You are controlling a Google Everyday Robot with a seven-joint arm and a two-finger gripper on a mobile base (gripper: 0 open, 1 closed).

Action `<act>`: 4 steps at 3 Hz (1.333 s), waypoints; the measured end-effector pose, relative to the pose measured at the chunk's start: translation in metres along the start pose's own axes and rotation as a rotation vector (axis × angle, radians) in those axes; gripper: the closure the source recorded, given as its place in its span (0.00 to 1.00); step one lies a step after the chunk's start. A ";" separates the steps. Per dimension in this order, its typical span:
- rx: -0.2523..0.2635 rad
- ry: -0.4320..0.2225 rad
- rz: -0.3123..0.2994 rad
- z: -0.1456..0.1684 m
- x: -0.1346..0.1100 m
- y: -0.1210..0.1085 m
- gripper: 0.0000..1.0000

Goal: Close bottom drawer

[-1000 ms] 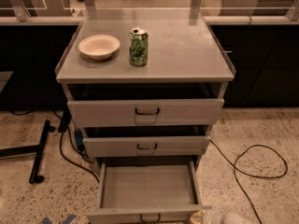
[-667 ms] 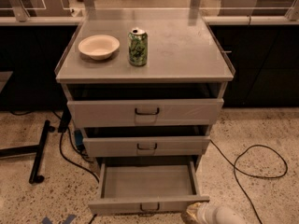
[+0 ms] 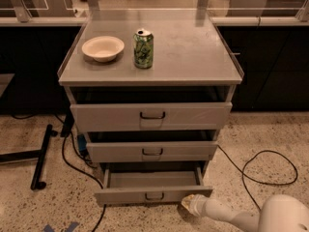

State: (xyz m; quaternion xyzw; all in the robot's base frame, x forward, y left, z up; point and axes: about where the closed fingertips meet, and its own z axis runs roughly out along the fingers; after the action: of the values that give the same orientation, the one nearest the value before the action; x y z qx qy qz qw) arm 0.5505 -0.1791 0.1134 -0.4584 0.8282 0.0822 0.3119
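The bottom drawer (image 3: 152, 194) is the lowest of three in the grey metal cabinet (image 3: 150, 71). It stands partly pulled out, with its shallow tray showing and a small dark wire handle on its slim front panel. My gripper (image 3: 186, 203) is at the end of a white arm coming in from the lower right. Its tip touches the right end of the drawer's front panel. The middle drawer (image 3: 152, 152) and top drawer (image 3: 151, 116) are each slightly ajar.
A white bowl (image 3: 102, 48) and a green can (image 3: 143, 49) stand on the cabinet top. Black cables (image 3: 268, 167) lie on the speckled floor to the right and left. A black stand foot (image 3: 39, 157) is at the left.
The bottom drawer has slid in a good way, so less of its tray shows. My gripper and arm have come forward from the lower right with the drawer's front.
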 end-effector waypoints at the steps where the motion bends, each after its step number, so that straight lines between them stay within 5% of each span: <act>1: 0.006 -0.008 -0.042 0.016 -0.036 -0.010 0.49; 3: 0.020 -0.022 -0.079 0.022 -0.064 -0.009 0.00; 4: 0.021 -0.028 -0.071 0.015 -0.058 -0.005 0.00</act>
State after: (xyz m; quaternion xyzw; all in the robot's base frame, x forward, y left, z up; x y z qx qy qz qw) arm 0.5837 -0.1344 0.1367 -0.4831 0.8076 0.0687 0.3312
